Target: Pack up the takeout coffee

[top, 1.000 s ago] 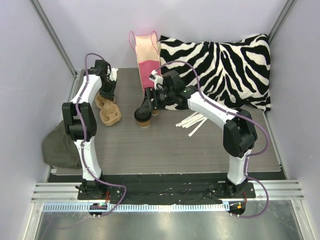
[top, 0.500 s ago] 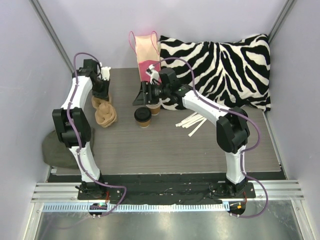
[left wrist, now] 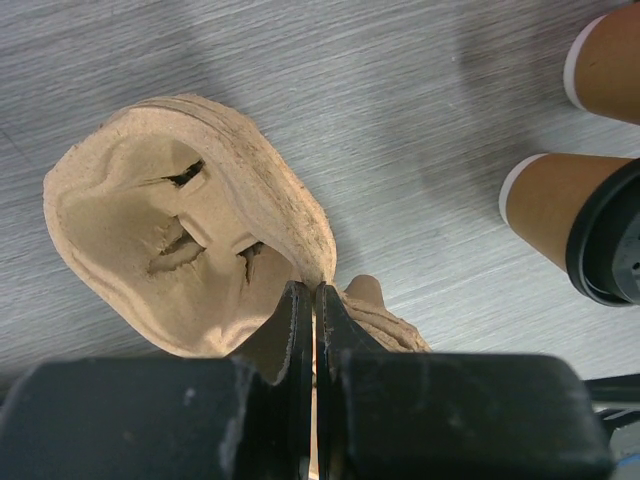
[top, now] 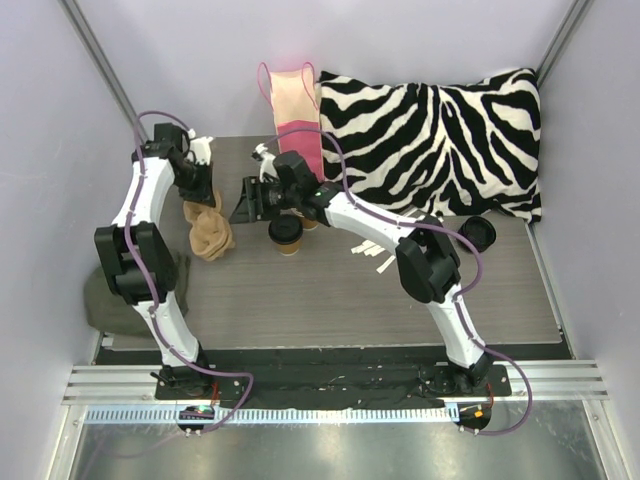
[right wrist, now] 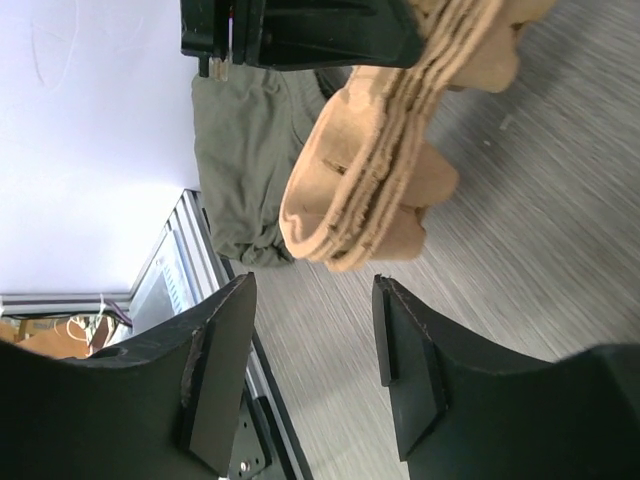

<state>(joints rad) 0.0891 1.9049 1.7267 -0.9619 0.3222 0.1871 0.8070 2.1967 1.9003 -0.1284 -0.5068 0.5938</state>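
Two takeout coffee cups stand mid-table: a kraft-brown cup with a black lid (top: 286,232) (left wrist: 560,215) and a second brown cup (top: 311,219) (left wrist: 608,62) just behind it. My left gripper (top: 200,196) (left wrist: 315,292) is shut on the rim of the tan moulded-pulp cup carrier (top: 208,230) (left wrist: 170,245), which hangs tilted from it. My right gripper (top: 242,208) (right wrist: 315,300) is open, left of the cups and just short of the carrier (right wrist: 385,170), with nothing between its fingers.
A pink and cream paper bag (top: 297,115) stands at the back, against a zebra pillow (top: 440,135). White sticks (top: 378,250) and a loose black lid (top: 477,232) lie at the right. A green cloth (top: 122,295) (right wrist: 245,150) lies at the table's left edge.
My right gripper has swung left from the cups toward the carrier, its jaws narrowing. The left arm has lifted the carrier a little and turned it slightly. The loose black lid now shows.
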